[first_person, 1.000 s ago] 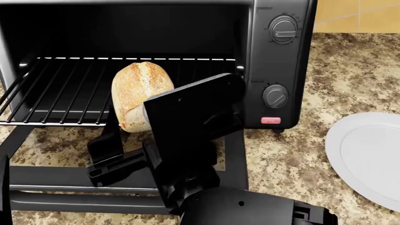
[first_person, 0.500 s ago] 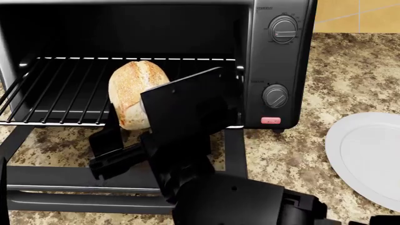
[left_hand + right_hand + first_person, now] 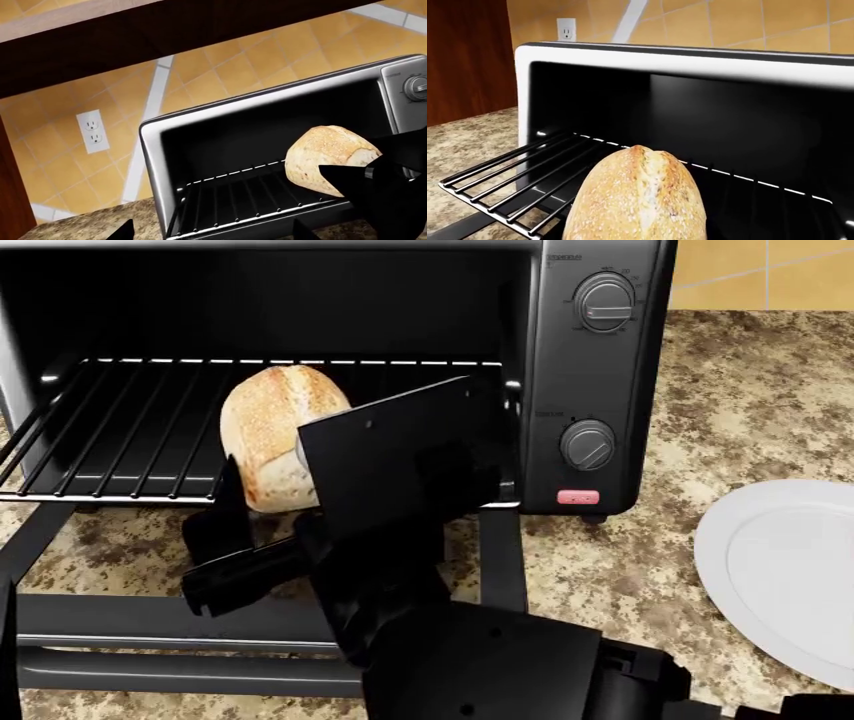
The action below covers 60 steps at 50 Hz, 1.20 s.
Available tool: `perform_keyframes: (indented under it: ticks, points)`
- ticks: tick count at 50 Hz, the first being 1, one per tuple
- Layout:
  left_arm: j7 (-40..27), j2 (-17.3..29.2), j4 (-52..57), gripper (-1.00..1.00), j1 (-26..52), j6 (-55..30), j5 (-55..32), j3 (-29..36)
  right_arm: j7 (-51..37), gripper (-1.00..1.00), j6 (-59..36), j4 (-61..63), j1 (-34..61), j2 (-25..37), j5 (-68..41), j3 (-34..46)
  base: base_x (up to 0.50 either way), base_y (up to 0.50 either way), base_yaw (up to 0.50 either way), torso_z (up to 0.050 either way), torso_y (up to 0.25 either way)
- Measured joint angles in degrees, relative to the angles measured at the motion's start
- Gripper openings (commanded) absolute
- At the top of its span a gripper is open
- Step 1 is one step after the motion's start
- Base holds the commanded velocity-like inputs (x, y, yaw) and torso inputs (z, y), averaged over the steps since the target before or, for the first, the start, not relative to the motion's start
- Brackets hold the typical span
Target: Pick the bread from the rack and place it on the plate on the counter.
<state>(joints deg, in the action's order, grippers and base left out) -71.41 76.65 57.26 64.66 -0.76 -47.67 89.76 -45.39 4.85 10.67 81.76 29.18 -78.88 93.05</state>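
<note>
Your bench is the speckled beige-and-brown granite top, and it spreads out on every side of the black toaster oven. The oven stands open toward you, its door dropped flat in front, two dials and a red button down its right panel. Behind it, in your left wrist view, you have a yellow tiled wall with a white outlet.

The rack is slid partway out of the oven mouth, its silvery front bar over the lowered door.

Your right arm fills the middle of the head view, reaching up to the rack front and covering its right part. The plate lies on the bench to the right of the oven, well apart from the arm, and part of it is cut off by the edge of the view.

The bread is held just above the front of the rack, tilted, scored top up, with its near end over the front bar. Your right jaws are closed on the near end of the loaf, one dark finger down its left side and the arm's body against the right.

Your left jaws show only as dark tips at the edge of the left wrist view, so you cannot tell how they stand.
</note>
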Motion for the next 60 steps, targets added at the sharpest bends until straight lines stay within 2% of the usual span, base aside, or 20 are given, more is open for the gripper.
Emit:
perform_keyframes:
  ticks: [10,20,30,43,51,60]
  points:
    - [-0.01,0.22,-0.34,1.00,-0.58,0.80,0.61,0.37,-3.49,-1.00,-0.23,4.93,1.06,1.93,1.29,-0.13,0.00,0.00,0.00,0.000,0.000]
    - [-0.19,-0.04,-0.61,1.00,-0.96,0.99,0.95,0.62,-10.99,-1.00,-1.30,15.81,3.15,7.87,3.97,-0.51,0.00,0.00,0.00,0.000,0.000]
    - [-0.46,-0.41,-0.58,1.00,-1.04,0.76,1.06,0.72,-17.98,-1.00,-2.77,26.36,4.94,17.33,5.97,-0.79,0.00,0.00,0.00,0.000,0.000]
    - [-0.70,-0.98,-0.56,1.00,-0.92,0.29,0.93,0.73,-22.90,-1.00,-3.05,34.60,5.28,32.74,7.58,-0.86,0.00,0.00,0.00,0.000,0.000]
    - [-0.86,-1.42,-0.40,1.00,-0.61,-0.36,0.57,0.66,-22.13,-1.00,-2.06,34.63,4.59,41.92,7.02,-0.55,0.00,0.00,0.00,0.000,0.000]
    - [-0.90,-1.94,-0.36,1.00,-0.21,-0.99,0.06,0.56,-19.82,-1.00,-1.02,30.34,3.12,47.01,4.54,0.26,0.00,0.00,0.00,0.000,0.000]
